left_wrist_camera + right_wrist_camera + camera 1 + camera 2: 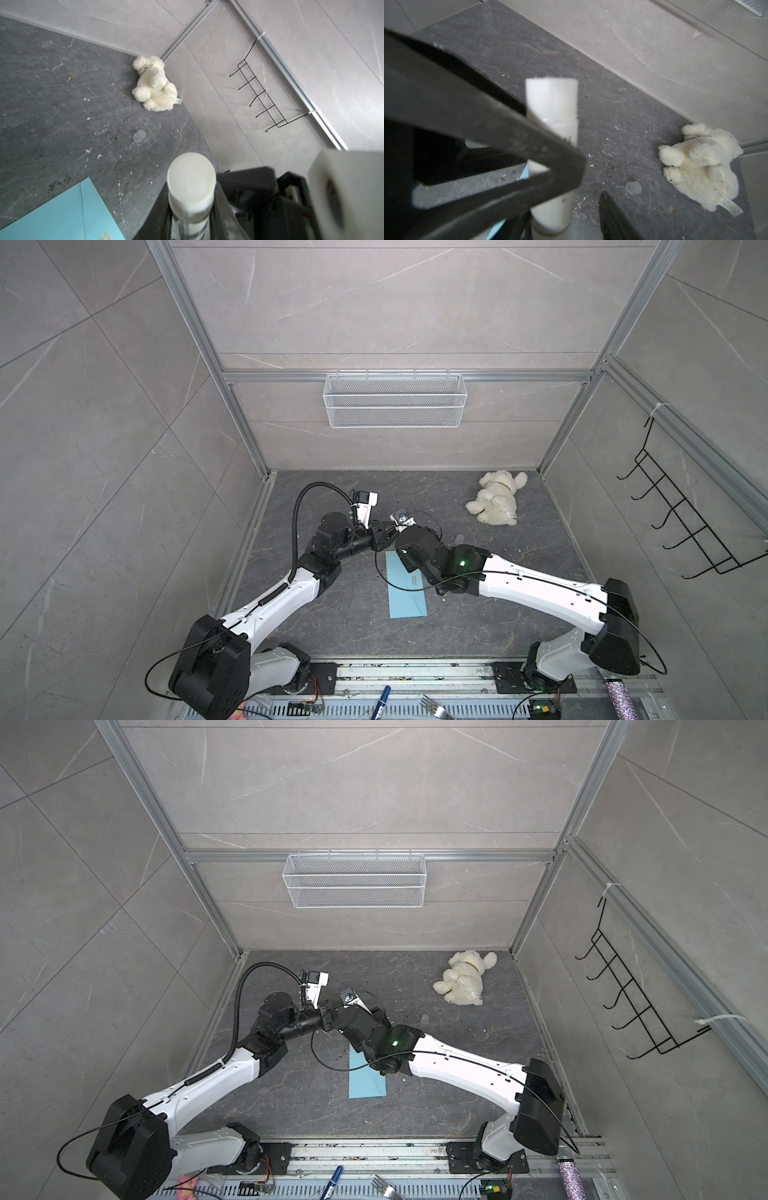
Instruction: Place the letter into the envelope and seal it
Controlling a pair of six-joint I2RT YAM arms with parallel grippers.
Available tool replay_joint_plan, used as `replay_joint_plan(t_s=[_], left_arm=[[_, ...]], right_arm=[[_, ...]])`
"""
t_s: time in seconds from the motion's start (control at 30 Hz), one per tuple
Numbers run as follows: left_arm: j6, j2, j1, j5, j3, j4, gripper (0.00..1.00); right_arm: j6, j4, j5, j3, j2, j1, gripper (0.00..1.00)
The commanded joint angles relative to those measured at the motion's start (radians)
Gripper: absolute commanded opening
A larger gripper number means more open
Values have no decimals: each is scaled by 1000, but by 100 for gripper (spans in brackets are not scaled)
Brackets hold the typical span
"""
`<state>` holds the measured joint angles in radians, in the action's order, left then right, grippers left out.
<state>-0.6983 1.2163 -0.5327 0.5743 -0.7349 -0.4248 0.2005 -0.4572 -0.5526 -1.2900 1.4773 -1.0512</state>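
The light blue envelope lies flat on the dark tabletop, its far end under the two wrists; a corner of it shows in the left wrist view. The letter is out of view. Both grippers meet just past the envelope's far end. My left gripper is shut on a white tube that looks like a glue stick. My right gripper stands open around the same tube, with a clear gap between the tube and one finger.
A small clear cap lies on the table to the right of the grippers. A white plush bear lies at the back right. A wire basket hangs on the back wall, a black hook rack on the right wall.
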Motion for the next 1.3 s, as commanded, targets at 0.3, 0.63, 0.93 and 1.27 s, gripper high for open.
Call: replay_joint_plan(t_s=[0.3, 0.63, 0.93, 1.27], left_arm=[[299, -127, -3, 45, -45, 157, 0], [540, -222, -18, -4, 30, 139, 0], [769, -291, -80, -87, 134, 44, 0], [631, -288, -106, -120, 163, -77, 0]], right_arm=[[114, 53, 474, 144, -334, 180, 76], [126, 22, 583, 87, -326, 204, 75], [129, 8, 635, 92, -339, 203, 75], [88, 32, 605, 136, -373, 203, 75]])
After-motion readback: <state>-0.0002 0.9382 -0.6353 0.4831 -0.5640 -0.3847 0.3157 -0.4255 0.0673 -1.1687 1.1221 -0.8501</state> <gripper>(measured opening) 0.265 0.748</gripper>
